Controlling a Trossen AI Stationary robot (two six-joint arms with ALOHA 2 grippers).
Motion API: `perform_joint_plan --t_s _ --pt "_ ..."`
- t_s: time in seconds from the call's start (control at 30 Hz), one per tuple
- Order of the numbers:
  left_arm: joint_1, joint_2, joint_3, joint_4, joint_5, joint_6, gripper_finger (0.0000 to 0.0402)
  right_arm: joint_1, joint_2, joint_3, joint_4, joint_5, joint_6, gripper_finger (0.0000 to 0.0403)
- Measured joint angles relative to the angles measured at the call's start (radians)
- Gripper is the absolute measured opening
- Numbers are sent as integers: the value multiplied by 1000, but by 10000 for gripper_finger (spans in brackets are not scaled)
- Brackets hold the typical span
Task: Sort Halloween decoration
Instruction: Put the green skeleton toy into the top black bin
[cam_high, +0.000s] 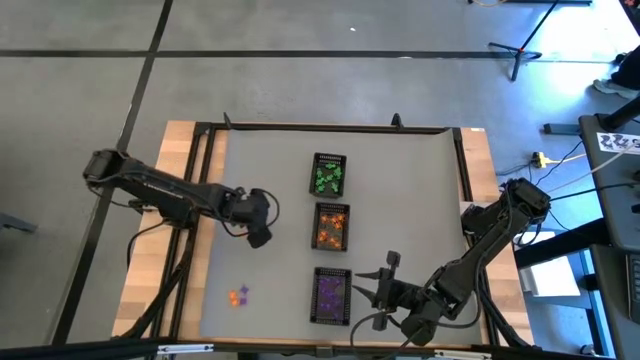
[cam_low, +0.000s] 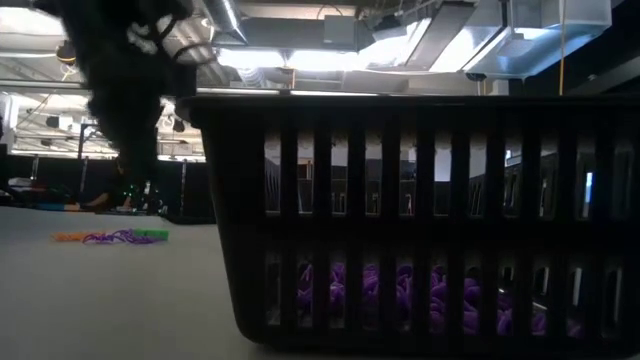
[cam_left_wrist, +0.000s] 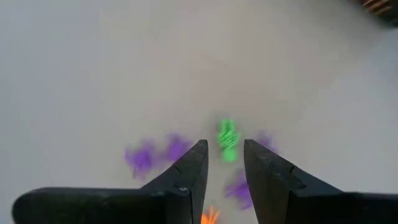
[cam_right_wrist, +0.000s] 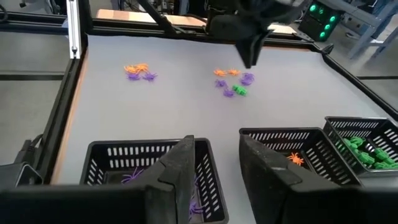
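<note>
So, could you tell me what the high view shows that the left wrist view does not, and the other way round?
Only the high view shows three black trays in a row, holding green, orange and purple trinkets, and the right gripper beside the purple tray. Only the left wrist view shows a loose green trinket just past its open fingers, with purple ones around. Both show the left gripper over the grey table.

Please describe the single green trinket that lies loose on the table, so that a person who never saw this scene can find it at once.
Start from the left claw, which hangs over the grey table beside the row of three black trays. A small cluster of loose trinkets lies right below it. The green trinket is the only green piece in that cluster; its neighbours are purple or orange.
</note>
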Motion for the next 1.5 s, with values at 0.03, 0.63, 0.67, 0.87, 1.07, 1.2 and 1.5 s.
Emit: perform_joint_plan --t_s 0.03,0.63,0.67,0.87,1.07,1.2,1.5 --pt "0 -4 -26 17 1 -14 96 0 0 0 -1 5 0 124" --pt "-21 147 -112 211 18 48 64 -9 1 0 -6 37 -5 124" --pt "-19 160 -111 225 22 59 62 -9 1 0 -7 37 -5 124" --pt "-6 224 -109 252 29 68 56 -9 1 0 -7 37 -5 124" --pt "1 234 -105 253 31 68 29 -8 1 0 -7 36 -5 124" --pt "2 222 -74 234 26 91 8 -8 6 0 -11 36 -5 124" --pt "19 199 146 236 -63 279 6 -9 6 0 -6 51 -56 124"
